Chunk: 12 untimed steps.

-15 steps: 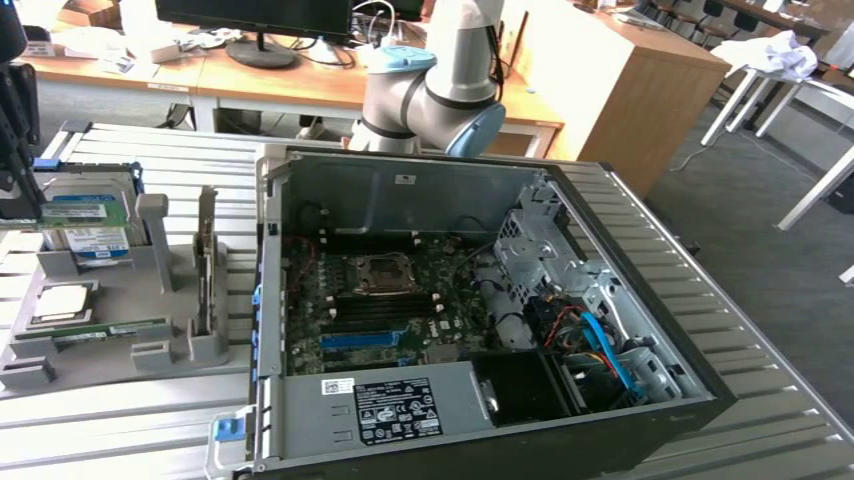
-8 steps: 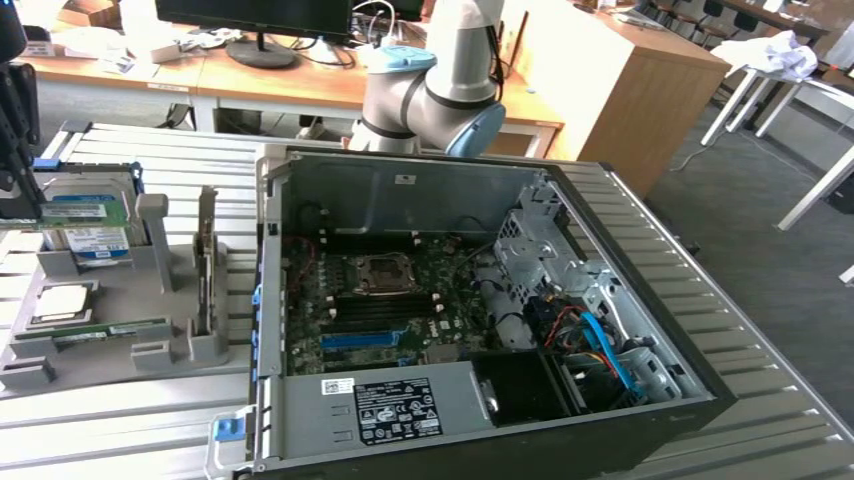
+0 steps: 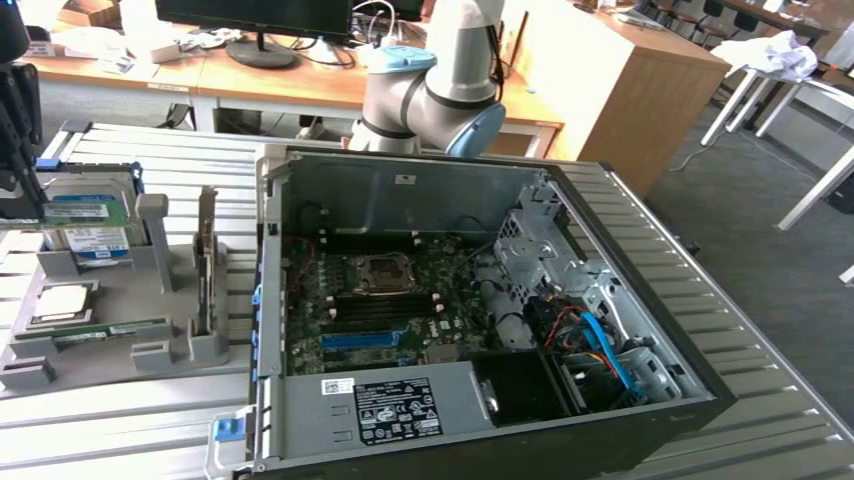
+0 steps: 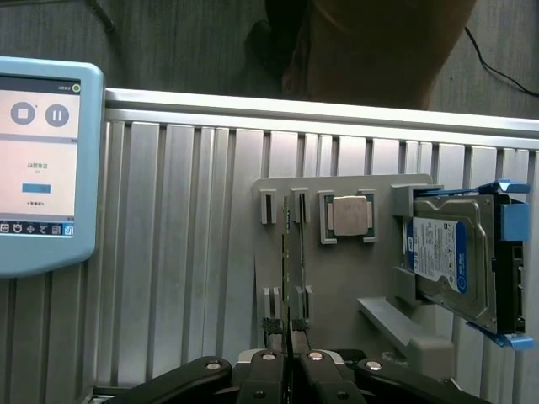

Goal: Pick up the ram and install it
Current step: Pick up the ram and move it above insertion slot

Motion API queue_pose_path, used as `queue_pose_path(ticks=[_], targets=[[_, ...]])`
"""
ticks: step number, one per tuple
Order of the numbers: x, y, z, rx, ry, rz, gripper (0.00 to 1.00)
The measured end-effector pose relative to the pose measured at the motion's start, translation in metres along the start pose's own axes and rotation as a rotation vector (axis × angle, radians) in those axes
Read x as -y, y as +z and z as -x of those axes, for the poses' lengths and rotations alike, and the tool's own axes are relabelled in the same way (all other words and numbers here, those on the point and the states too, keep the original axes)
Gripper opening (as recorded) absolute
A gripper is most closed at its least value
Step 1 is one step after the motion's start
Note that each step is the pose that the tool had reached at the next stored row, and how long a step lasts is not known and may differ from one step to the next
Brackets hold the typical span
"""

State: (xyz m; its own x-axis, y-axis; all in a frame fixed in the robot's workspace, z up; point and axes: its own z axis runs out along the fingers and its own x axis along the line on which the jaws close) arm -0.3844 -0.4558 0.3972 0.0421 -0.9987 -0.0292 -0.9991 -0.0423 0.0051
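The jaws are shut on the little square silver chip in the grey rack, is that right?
Not quite. The wrist view shows the jaws shut on the thin green memory stick, which is held in the air above the grey rack. The square silver chip sits in its own holder below it, not gripped.
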Motion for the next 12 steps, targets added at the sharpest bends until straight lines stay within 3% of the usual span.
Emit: queue_pose_path(ticks=[12], targets=[[0.015,0.0,-0.001,0.0001,0.0,-0.0002,0.13]])
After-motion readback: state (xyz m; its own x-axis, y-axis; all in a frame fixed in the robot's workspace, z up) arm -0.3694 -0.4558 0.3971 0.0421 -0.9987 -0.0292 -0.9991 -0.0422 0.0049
